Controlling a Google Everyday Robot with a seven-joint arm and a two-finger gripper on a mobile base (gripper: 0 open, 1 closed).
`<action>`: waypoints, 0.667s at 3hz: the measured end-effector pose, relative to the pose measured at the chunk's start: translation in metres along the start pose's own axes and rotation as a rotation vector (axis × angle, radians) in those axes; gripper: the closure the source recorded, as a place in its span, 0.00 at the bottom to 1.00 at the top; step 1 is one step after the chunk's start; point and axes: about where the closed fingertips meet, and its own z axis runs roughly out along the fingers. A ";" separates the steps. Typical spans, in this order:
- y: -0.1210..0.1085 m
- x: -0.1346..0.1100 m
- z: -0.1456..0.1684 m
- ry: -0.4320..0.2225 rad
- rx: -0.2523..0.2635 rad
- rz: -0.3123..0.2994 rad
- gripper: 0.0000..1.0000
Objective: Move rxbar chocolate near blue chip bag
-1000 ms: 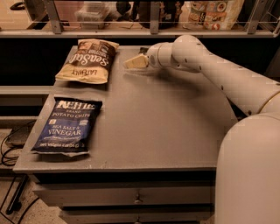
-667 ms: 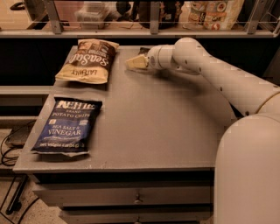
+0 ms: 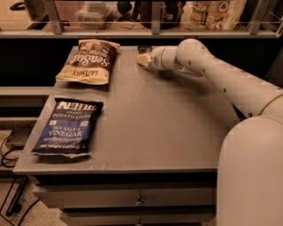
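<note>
**A:** What sort of place is this?

**B:** Likely an office break room or snack pantry. There's a grey flat-topped counter with knobbed drawers beneath, colourful packaged snacks on a railed shelf at 12 o'clock, and dark cables on the floor at 8 o'clock.

**A:** And the robot?

**B:** Its pale gripper sits at the counter's far edge, 12 o'clock.

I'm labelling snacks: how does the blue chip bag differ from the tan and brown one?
The blue chip bag is dark blue with white lettering; the tan chip bag is tan and brown. The blue chip bag lies front left, print upright; the tan chip bag lies farther back, print upside down. Both lie flat. The gripper is right of the tan chip bag, near the far edge.
</note>
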 end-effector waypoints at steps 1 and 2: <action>0.004 -0.005 -0.005 0.000 0.006 -0.020 0.88; 0.010 -0.016 -0.016 -0.003 0.014 -0.055 1.00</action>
